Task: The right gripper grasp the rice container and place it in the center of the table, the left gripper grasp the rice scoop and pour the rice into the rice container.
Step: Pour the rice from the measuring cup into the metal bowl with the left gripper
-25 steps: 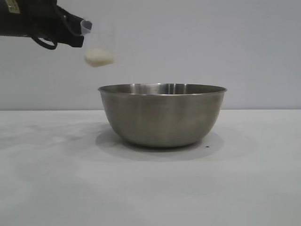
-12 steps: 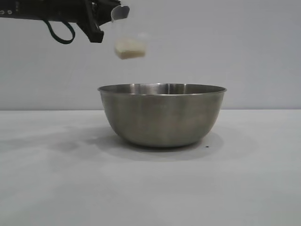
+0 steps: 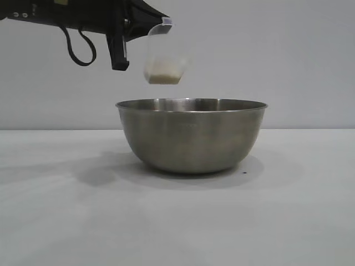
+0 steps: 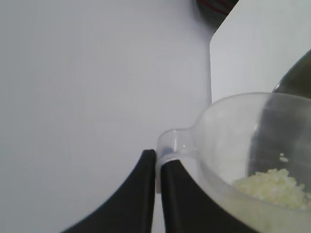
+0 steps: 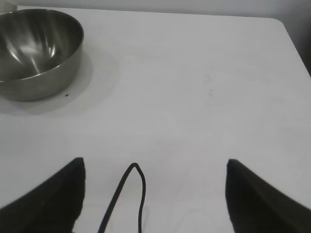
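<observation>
Left arm: reaches in level from the upper left of the exterior view, a black cable looping beneath it.
Left gripper: held high over the table, its fingertips above the left part of the bowl. In the left wrist view the two black fingers are pinched tight on the scoop's handle tab.
Rice scoop: clear plastic cup, hanging from its handle at the claw's tip. It sits in the air above the left part of the bowl, clear of the rim, not touching it. Mouth is roughly upward, slightly tilted. In the wrist view the cup's round mouth fills the frame's lower corner.
Rice: pale off-white grains heaped in the bottom of the scoop; a small mound shows through the wall in the wrist view. No grains are seen falling.
Rice container: large steel bowl, upright, at the middle of the table, rim level. Its inside cannot be read from the exterior view. In the right wrist view it stands far and to one side, with no rice visible on the part of the floor that shows.
Table: white, flat; the bowl's shadow lies around its base.
Right gripper: low over the near table, well apart from the bowl, fingers spread wide, nothing between them.
</observation>
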Tool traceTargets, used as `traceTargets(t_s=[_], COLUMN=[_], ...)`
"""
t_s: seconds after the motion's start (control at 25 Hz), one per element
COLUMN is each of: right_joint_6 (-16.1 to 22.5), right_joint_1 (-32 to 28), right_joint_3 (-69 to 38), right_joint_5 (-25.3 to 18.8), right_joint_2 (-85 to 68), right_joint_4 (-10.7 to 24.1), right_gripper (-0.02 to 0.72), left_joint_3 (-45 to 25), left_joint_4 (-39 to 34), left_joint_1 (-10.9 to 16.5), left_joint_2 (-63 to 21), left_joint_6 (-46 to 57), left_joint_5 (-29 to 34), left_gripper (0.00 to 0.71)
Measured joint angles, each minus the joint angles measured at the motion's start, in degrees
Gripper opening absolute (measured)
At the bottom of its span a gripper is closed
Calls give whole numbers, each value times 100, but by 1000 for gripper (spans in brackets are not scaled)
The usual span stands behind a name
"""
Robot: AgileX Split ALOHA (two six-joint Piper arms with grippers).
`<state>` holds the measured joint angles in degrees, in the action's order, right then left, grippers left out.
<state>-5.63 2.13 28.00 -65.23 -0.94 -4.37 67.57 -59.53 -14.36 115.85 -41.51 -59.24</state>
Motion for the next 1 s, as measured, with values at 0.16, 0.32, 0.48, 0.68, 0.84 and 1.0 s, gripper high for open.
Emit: traceTargets(t_s=[0.16, 0.32, 0.48, 0.68, 0.84, 1.0], right_joint_6=[0, 0, 0, 0, 0, 0], right_joint_1=[0, 0, 0, 0, 0, 0], right_joint_3=[0, 0, 0, 0, 0, 0], right_joint_5=[0, 0, 0, 0, 0, 0], right_joint_2=[0, 0, 0, 0, 0, 0], right_joint_4=[0, 0, 0, 0, 0, 0], right_gripper=[551, 551, 551, 551, 551, 551], left_joint_3=[0, 0, 0, 0, 0, 0], left_joint_4=[-22, -87, -136, -149, -149, -149], left_joint_1=[-90, -121, -121, -121, -121, -174], left_joint_2=[0, 0, 0, 0, 0, 0], left_joint_6=[-691, -1360, -1970, -2767, -3413, -3953], left_joint_5=[38, 52, 52, 65, 65, 65], left_gripper=[0, 0, 0, 0, 0, 0])
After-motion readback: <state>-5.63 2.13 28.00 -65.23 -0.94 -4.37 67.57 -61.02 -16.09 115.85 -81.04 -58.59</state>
